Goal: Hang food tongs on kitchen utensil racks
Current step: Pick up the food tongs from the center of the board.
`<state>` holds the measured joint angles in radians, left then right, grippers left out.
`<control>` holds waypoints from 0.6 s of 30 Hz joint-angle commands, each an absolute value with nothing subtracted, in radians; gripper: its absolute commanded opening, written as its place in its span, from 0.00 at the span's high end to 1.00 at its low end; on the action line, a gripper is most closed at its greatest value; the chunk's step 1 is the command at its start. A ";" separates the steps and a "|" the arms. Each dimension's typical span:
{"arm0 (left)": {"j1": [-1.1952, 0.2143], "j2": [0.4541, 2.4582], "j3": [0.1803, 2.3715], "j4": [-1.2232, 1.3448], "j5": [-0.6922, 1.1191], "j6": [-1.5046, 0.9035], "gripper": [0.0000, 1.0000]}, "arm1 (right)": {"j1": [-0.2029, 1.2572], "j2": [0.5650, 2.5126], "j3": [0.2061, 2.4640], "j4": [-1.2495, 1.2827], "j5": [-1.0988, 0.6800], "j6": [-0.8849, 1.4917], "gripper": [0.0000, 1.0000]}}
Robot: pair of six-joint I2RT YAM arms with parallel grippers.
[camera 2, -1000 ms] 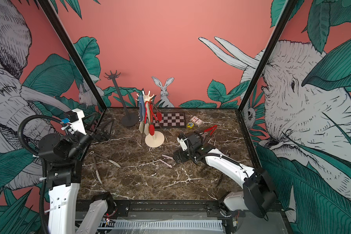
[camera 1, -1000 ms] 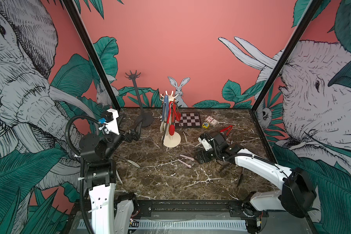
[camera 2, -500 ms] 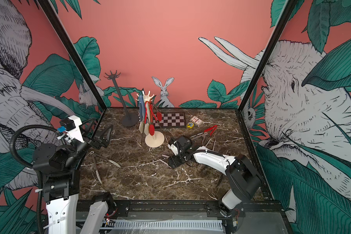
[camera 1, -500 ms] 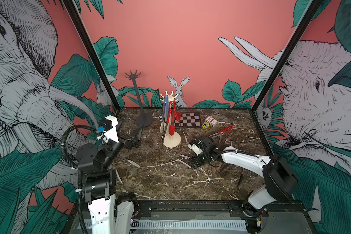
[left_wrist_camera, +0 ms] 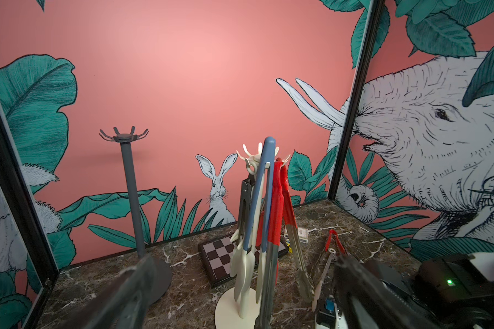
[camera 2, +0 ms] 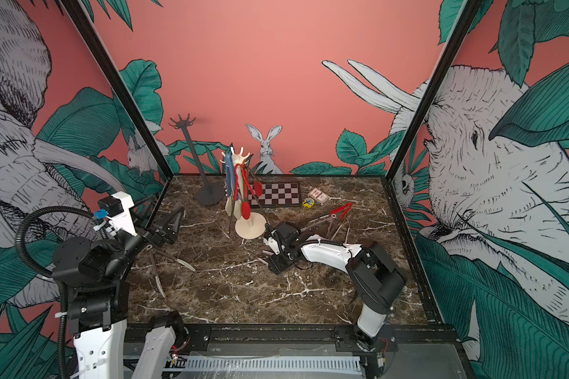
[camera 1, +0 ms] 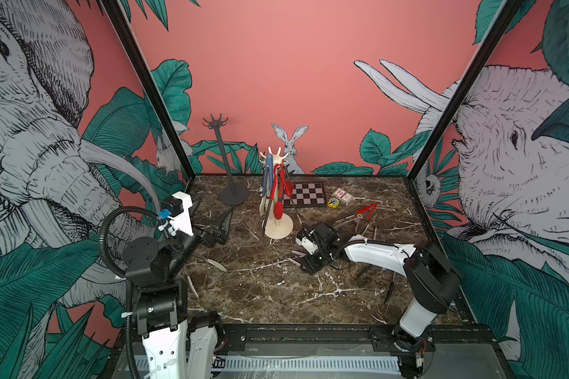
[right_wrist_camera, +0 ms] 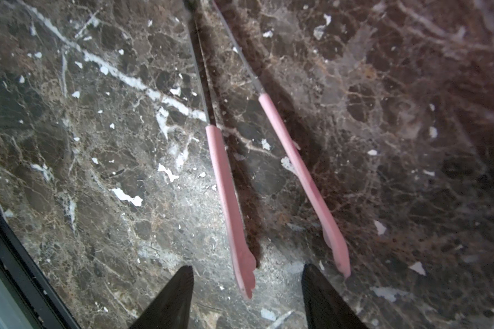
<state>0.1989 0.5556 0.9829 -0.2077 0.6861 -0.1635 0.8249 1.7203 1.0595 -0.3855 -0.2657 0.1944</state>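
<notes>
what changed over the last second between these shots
The right gripper slid a short way toward the left arm's side and now hangs open over the pink-tipped tongs, gripping nothing yet. The left gripper, open, sank slightly. The cream rack with its hung tongs and the dark grey rack stayed put.
</notes>
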 commanded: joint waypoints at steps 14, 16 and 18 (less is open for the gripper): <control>0.204 0.526 0.979 -0.257 0.669 -0.138 0.01 | 0.861 1.792 1.097 -0.388 -0.169 0.141 0.58; 0.205 0.525 0.978 -0.261 0.666 -0.135 0.01 | 0.863 1.799 1.100 -0.388 -0.170 0.135 0.61; 0.204 0.522 0.979 -0.265 0.665 -0.132 0.00 | 0.869 1.805 1.103 -0.391 -0.168 0.120 0.64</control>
<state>0.1989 0.5335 0.9821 -0.2478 0.6689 -0.1528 0.8536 1.7847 1.0756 -0.3832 -0.1894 0.1467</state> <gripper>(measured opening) 0.995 0.366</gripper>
